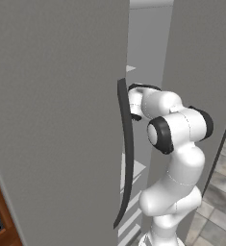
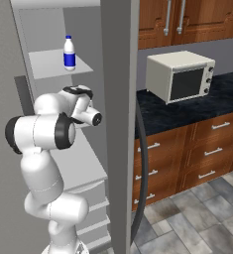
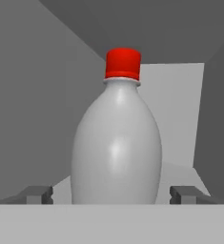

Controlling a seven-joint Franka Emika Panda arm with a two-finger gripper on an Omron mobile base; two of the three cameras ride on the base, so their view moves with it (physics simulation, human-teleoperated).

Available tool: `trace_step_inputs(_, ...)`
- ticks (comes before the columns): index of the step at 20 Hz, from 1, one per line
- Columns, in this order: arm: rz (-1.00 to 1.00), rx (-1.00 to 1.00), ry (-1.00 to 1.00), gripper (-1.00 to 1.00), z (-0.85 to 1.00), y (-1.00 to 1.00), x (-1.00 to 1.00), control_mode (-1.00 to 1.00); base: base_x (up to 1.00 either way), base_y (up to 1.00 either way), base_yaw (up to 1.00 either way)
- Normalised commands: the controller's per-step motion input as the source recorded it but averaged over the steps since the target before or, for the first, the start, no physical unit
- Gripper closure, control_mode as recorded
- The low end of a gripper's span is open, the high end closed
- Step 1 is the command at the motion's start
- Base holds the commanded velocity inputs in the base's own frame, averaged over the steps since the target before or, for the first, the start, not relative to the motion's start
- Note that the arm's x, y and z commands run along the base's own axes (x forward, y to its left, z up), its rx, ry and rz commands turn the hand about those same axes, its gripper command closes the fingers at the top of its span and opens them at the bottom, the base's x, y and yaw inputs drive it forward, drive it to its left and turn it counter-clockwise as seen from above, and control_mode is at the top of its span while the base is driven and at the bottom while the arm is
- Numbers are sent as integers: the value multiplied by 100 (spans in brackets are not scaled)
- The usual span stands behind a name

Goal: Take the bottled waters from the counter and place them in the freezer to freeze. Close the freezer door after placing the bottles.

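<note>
— while you look along the gripper [image 3: 111, 194], where's the red-capped bottle [image 3: 116, 143]?
— upright between your spread fingers [image 3: 36, 194], neither touching it, inside the freezer [image 2: 58, 64]. your blue-capped bottle [image 2: 69, 53] stands on a higher shelf.

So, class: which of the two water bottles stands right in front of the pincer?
The grey bottle with the red cap, upright between the open pincer tips. The white bottle with the blue label stands on a higher freezer shelf.

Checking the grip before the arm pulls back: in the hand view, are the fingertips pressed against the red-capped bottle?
No, the fingertips stand clear of the red-capped bottle on either side, with gaps showing.
</note>
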Motion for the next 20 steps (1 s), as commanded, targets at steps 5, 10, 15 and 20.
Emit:
trace_step_inputs(5, -12, 0, 0, -100, 0, -47, -2, -100, 0, 0, 0)
trace_step_inputs(10, -6, 0, 0, -100, 0, -11, -16, -100, 0, 0, 0)
trace_step_inputs(15, -2, 0, 0, -100, 1, 0, -34, -100, 0, 0, 0)
trace_step_inputs(20, -4, 0, 0, -100, 9, -10, -29, -100, 0, 0, 0)
